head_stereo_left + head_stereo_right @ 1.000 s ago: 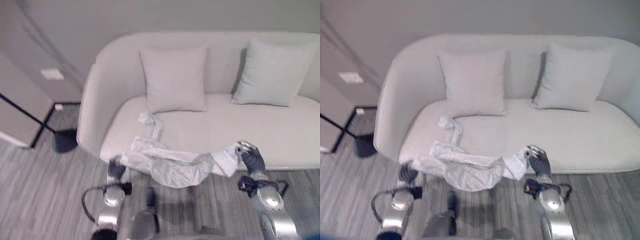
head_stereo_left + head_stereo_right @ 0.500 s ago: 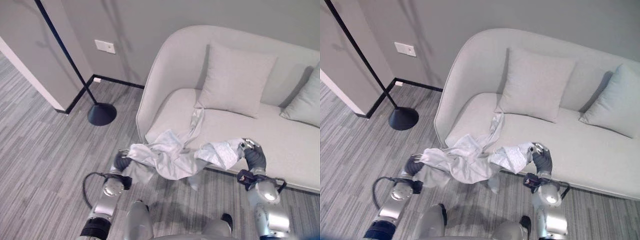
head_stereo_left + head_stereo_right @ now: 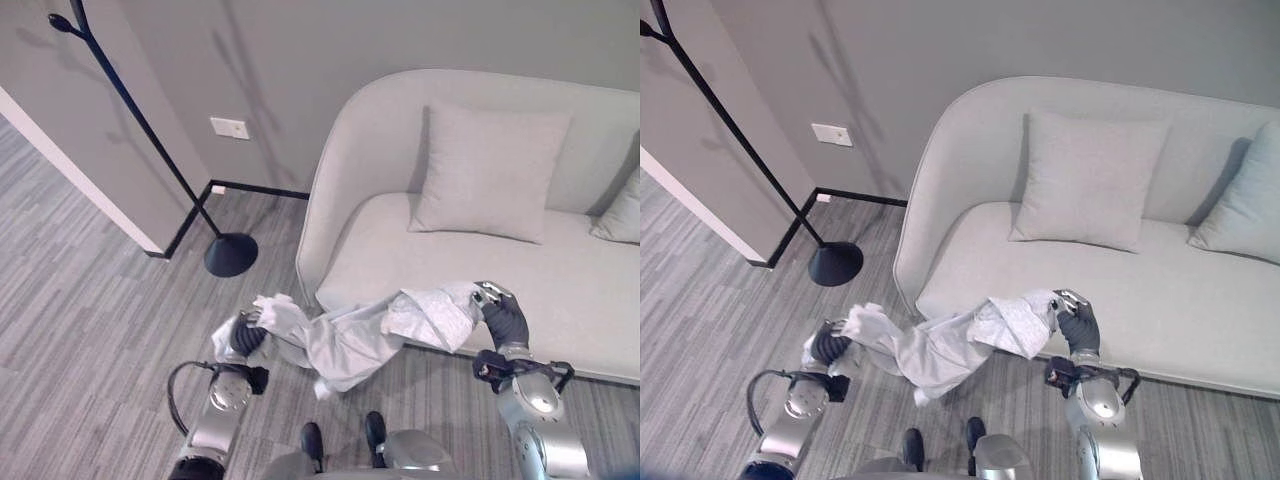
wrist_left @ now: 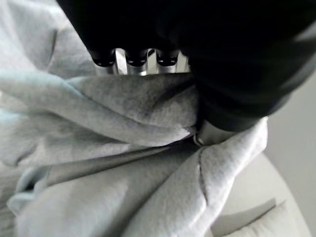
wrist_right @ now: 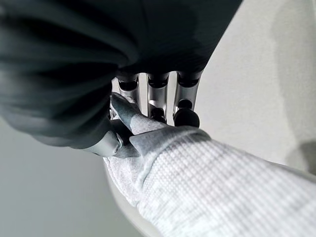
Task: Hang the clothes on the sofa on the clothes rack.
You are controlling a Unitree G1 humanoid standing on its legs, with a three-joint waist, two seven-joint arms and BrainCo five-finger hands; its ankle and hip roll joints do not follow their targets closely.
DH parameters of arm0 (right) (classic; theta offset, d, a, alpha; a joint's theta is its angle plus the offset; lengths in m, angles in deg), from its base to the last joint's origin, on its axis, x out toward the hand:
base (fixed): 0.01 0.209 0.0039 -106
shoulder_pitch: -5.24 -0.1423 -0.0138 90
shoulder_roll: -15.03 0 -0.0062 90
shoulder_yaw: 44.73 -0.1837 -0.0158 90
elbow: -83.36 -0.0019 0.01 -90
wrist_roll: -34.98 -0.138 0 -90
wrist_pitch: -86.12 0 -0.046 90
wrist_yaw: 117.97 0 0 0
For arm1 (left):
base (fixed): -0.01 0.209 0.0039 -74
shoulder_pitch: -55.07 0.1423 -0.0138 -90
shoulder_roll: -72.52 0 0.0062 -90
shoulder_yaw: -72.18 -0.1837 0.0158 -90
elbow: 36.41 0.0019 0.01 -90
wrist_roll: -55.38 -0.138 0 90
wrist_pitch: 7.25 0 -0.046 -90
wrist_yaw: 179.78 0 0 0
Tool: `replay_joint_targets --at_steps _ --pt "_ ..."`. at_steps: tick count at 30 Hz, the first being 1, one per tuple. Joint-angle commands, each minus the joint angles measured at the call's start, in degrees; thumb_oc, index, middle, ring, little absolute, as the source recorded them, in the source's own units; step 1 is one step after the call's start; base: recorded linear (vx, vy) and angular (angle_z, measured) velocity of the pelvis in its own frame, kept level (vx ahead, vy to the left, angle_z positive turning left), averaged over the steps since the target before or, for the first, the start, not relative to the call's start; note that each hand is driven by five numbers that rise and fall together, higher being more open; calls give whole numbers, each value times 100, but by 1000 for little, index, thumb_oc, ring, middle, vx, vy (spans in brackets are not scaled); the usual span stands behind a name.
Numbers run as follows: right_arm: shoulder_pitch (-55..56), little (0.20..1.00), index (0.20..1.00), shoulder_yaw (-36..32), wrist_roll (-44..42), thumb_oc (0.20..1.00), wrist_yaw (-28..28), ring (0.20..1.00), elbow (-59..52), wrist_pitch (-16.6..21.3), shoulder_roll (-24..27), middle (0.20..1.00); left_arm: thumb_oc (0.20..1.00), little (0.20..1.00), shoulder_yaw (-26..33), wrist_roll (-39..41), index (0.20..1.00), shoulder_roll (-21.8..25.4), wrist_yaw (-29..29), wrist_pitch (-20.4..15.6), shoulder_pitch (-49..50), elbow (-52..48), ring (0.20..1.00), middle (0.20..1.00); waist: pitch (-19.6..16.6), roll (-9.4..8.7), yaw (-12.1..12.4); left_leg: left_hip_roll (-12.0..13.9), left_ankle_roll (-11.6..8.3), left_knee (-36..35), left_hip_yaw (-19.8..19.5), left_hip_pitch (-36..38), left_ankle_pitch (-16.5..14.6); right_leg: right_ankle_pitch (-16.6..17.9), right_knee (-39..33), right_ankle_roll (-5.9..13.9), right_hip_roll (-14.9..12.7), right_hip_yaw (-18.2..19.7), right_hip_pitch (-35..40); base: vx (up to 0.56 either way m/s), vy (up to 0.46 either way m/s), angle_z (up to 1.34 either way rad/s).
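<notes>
A pale grey garment (image 3: 350,335) hangs stretched between my two hands, off the front edge of the light grey sofa (image 3: 560,280). My left hand (image 3: 245,335) is shut on one end of it, low over the floor; its wrist view has the fingers (image 4: 129,59) curled into the cloth (image 4: 123,148). My right hand (image 3: 503,315) is shut on the other end near the sofa's front edge, pinching a ribbed cuff (image 5: 163,143) between fingers (image 5: 153,96) and thumb. The black clothes rack (image 3: 140,125) stands at the far left, its round base (image 3: 231,254) on the floor beside the sofa's end.
Two cushions (image 3: 490,170) lean against the sofa's back. A wall corner (image 3: 90,180) juts out left of the rack, with a white socket plate (image 3: 229,127) on the grey wall. Striped grey carpet (image 3: 90,310) spreads to the left.
The camera has swung left, bringing the rack's top into view. The garment has come fully off the sofa seat, and my left hand has lifted its end a little.
</notes>
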Motion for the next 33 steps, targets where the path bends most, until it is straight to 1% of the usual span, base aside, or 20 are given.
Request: replay_joint_targets --at_steps 1,3,4,6,8,10,12,14,16,17,18,20,22,24,25,27,30,31,32,33 --pt "-296 200 200 -155 -73 200 25 200 -495 443 -149 200 200 200 -56 -21 200 554 -111 -350 -578 -665 200 200 -5 -255 -85 -163 -455 -857 -152 899 -57 790 -1032 -122 374 478 -526 33 10 52" --pt "-543 200 200 -156 27 200 -61 200 -326 469 -73 200 200 200 -87 -50 200 567 -106 -348 -734 -736 200 200 -84 -138 -51 -22 -480 -738 -137 974 330 794 -1115 -121 309 437 -459 48 12 43" --pt "-626 200 200 -219 66 200 -60 200 -365 496 -53 200 200 200 -99 -32 200 566 -110 -354 -838 -820 200 200 -153 -138 -79 74 -537 -204 -52 872 343 792 -1200 -113 160 383 -432 83 16 28" --pt "-710 200 200 -445 228 200 -145 200 -334 524 144 200 200 200 -17 43 200 477 -181 -332 -924 -997 200 200 -161 -302 -87 287 -653 1687 97 90 151 818 -1446 -113 -262 200 -151 174 -34 50" --pt "-785 200 200 -476 453 200 -241 200 -134 493 275 200 200 200 35 67 200 442 -141 -328 -974 -1054 200 200 23 -617 79 431 -782 3133 -19 -590 -93 889 -1630 -154 -657 269 287 143 -89 68" --pt "-759 200 200 -528 657 200 -245 200 -220 495 321 200 200 200 57 66 200 502 -139 -342 -930 -1015 200 200 121 -798 230 797 -714 3631 -80 -1209 -126 889 -1704 -162 -900 362 613 140 -30 3" --pt "-714 200 200 -609 768 200 -246 200 -171 507 363 200 200 200 77 45 200 526 -164 -341 -858 -988 200 200 72 -693 307 1260 -664 3003 -217 -1453 -63 855 -1742 -135 -898 407 791 267 132 -8" --pt "-657 200 200 -651 825 200 -233 200 -128 508 394 200 200 200 81 29 200 531 -194 -316 -746 -1012 200 200 10 -599 367 1389 -655 2371 -271 -1265 -12 827 -1743 -135 -851 521 858 262 153 -21" --pt "-601 200 200 -654 868 200 -193 200 -83 535 414 200 200 200 26 -36 200 555 -249 -296 -660 -986 200 200 -207 -398 412 1500 -605 886 -460 -924 122 760 -1789 -65 -815 726 914 431 358 -23" --pt "-697 200 200 -650 888 200 -243 200 -43 577 410 200 200 200 -13 -107 200 639 -228 -290 -705 -943 200 200 -393 -294 609 1582 -623 -600 -766 -888 473 714 -1859 1 -871 1053 1022 513 501 -23" --pt "-721 200 200 -643 902 200 -261 200 -15 597 412 200 200 200 -6 -107 200 652 -203 -291 -757 -941 200 200 -440 -261 674 1632 -654 -857 -959 -1048 433 680 -1867 25 -915 1169 1050 368 367 -47" --pt "-784 200 200 -626 915 200 -316 200 -26 592 381 200 200 200 7 -87 200 641 -178 -278 -846 -922 200 200 -484 -258 746 1676 -684 -857 -1184 -1380 352 663 -1896 48 -1003 1294 1064 220 385 -73" --pt "-846 200 200 -562 854 200 -353 200 117 541 243 200 200 200 -15 39 200 606 -246 -276 -1029 -879 200 200 -525 -220 911 1782 -834 -755 -1286 -1482 615 660 -1797 55 -1282 1620 1068 349 729 -67" --pt "-788 200 200 -608 865 200 -368 200 107 518 189 200 200 200 -45 95 200 599 -272 -275 -1054 -865 200 200 -544 -225 918 1703 -914 -673 -1152 -1482 692 684 -1752 58 -1431 1663 1032 251 552 -83" --pt "-711 200 200 -692 1047 200 -393 200 262 479 183 200 200 200 -82 122 200 561 -327 -291 -1167 -701 200 200 -580 -264 906 1489 -1105 -346 -1011 -1519 813 818 -1613 14 -1841 1610 1110 511 932 -34" --pt "-741 200 200 -780 1060 200 -383 200 397 417 45 200 200 200 19 5 200 822 -248 -376 -1188 -720 200 200 -463 -187 888 1343 -1178 -562 -364 -956 755 688 -1062 -167 -2219 1072 895 556 1071 42" --pt "-813 200 200 -796 1053 200 -376 200 378 373 38 200 200 200 33 -32 200 993 -220 -362 -1142 -762 200 200 -343 -124 905 1397 -1130 -651 -204 -719 748 658 -799 -235 -2203 926 749 131 381 -61" --pt "-851 200 200 -856 1344 200 -248 200 402 396 191 200 200 200 340 -29 200 1047 -64 -365 -955 -941 200 200 -243 107 922 1280 -1045 -857 267 -268 636 678 -173 -178 -2047 345 912 282 1005 -75" --pt "-774 200 200 -949 1324 200 -280 200 362 431 193 200 200 200 489 -76 200 1014 34 -430 -822 -960 200 200 -326 159 861 906 -954 -857 357 -175 435 629 188 -82 -1509 362 984 285 1004 -53" --pt "-767 200 200 -946 1324 200 -280 200 359 430 192 200 200 200 489 -77 200 1014 34 -430 -814 -963 200 200 -314 142 855 889 -952 -857 356 -154 427 603 211 -79 -1526 360 998 159 592 -25"
